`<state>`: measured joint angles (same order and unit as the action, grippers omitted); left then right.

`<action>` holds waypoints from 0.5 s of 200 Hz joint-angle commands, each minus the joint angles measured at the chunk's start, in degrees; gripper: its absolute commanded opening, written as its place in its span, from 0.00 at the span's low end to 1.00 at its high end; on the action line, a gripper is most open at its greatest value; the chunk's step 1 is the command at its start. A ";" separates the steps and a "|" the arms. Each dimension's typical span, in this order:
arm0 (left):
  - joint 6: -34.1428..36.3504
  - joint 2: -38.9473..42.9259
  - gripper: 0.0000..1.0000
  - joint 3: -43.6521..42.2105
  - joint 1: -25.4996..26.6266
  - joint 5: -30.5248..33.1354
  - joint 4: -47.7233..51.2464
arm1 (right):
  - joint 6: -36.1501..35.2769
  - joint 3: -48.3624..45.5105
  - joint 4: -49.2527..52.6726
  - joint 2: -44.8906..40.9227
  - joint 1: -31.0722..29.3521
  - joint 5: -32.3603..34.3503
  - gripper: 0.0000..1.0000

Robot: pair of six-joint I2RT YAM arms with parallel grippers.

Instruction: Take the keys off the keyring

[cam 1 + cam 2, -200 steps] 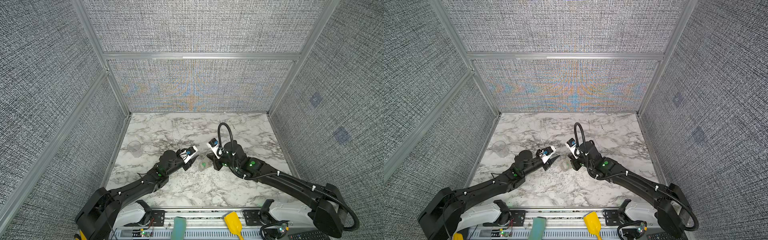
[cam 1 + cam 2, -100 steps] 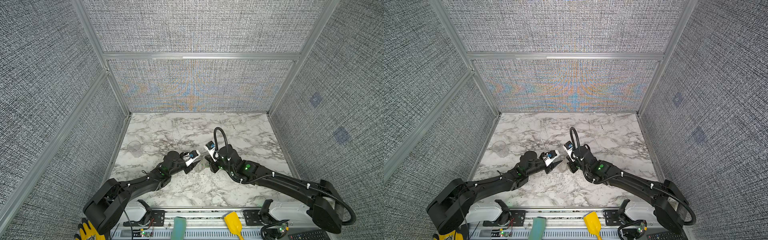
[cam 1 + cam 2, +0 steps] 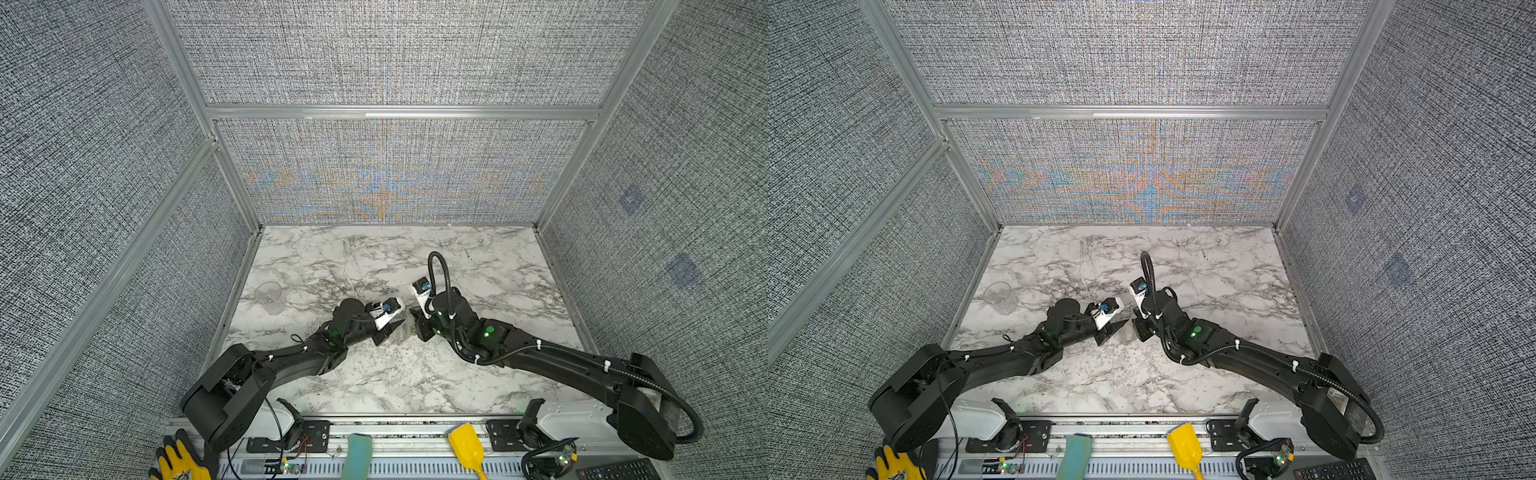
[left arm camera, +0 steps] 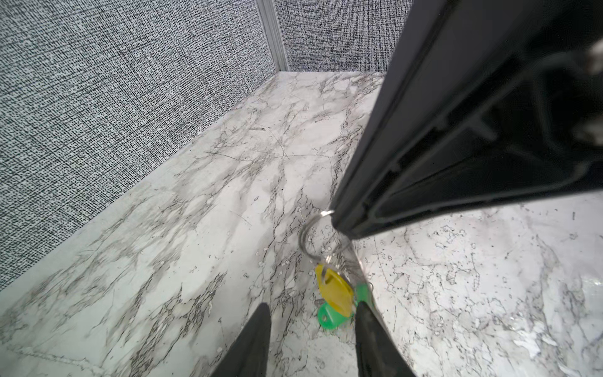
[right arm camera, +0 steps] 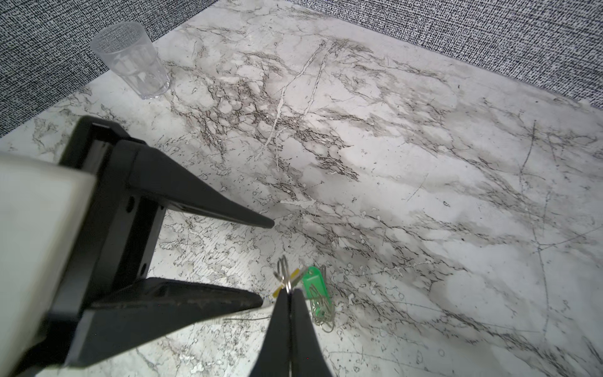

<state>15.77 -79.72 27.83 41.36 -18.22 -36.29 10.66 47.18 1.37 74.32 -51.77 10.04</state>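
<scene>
Right gripper: closed tight on the thin metal keyring, pinching its wire at the very tips and holding the loop well above the tabletop. Left gripper: about half open, nothing held, pointed at the right gripper nose to nose.

Hanging from the loop toward the left gripper, the keys. Yellow tag on its small ring, tilted, long axis running from the keyring down toward the gap between the left fingers. Green tag beneath it, hanging clear of the tabletop, close against one left fingertip. Both tags off-centre in that gap, nearer one finger than the other.

Left arm plainly the free and nearer one for the pull. Probably calls for a small sideways shift before closing on the yellow tag, then a draw away from the right gripper along the wire. Whether the loop has an open end there, impossible to tell.

Around: white marble-patterned tabletop, scuffed. Clear plastic cup well apart, near the wall on the left arm's side. Grey woven panels on three sides, framed in aluminium.
</scene>
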 commanded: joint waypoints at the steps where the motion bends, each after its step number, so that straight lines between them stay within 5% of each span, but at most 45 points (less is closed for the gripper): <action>1: -0.68 -0.34 0.44 0.62 -0.06 -1.82 -2.09 | 1.05 0.54 -0.02 0.24 -0.17 0.86 0.00; 100: 0.01 -0.37 0.44 1.52 -0.08 -3.59 -0.67 | -1.14 -2.57 -2.99 -2.33 -0.17 -1.39 0.00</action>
<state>15.44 -80.36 28.91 41.36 -20.95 -36.36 10.63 46.17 0.86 73.34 -51.81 9.91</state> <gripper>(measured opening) 0.436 0.047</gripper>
